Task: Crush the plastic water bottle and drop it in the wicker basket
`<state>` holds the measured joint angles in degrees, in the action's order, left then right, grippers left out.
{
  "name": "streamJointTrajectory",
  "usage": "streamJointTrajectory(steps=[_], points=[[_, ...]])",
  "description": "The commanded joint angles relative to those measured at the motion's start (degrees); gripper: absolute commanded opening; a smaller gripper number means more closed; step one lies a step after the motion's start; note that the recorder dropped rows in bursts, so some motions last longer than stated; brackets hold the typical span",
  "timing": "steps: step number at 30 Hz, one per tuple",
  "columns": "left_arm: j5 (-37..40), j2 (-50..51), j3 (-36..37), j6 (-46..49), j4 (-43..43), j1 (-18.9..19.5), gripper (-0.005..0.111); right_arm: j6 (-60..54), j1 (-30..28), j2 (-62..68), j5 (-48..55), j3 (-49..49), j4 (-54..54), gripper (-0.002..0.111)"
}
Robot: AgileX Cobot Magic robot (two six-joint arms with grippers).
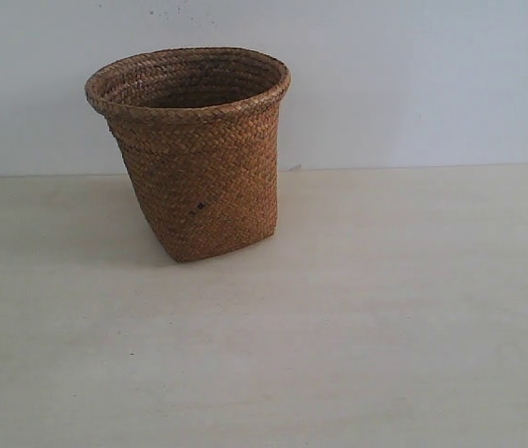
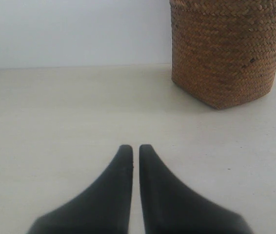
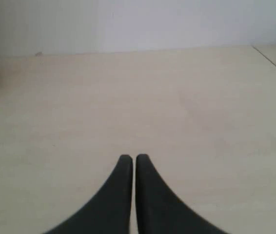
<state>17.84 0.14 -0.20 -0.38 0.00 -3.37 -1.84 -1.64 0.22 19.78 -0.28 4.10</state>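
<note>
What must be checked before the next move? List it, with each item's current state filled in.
1. Wicker basket upright on the table, mouth open: ok.
2. Plastic water bottle located: not ok, it shows in no view.
3. Basket contents: cannot tell, only the upper inner wall shows.
4. Left gripper free of load: ok, jaws together on nothing.
5. Right gripper free of load: ok, jaws together on nothing.
6. Jaws open for a grasp: not ok, both shut.

Rough woven wicker basket (image 1: 194, 168) on a smooth matt pale table (image 1: 385, 327)
</note>
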Motion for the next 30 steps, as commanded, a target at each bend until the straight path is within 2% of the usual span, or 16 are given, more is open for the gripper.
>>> streamJointTrajectory(steps=[1, 30], points=[[-0.2, -0.1, 0.2, 0.4, -0.6, 0.2, 0.004, -0.4, -0.2, -0.2, -0.6, 0.3, -0.2, 0.000], [-0.2, -0.1, 0.2, 0.4, -0.6, 0.2, 0.004, 0.1, -0.2, -0.2, -0.5, 0.3, -0.2, 0.000]])
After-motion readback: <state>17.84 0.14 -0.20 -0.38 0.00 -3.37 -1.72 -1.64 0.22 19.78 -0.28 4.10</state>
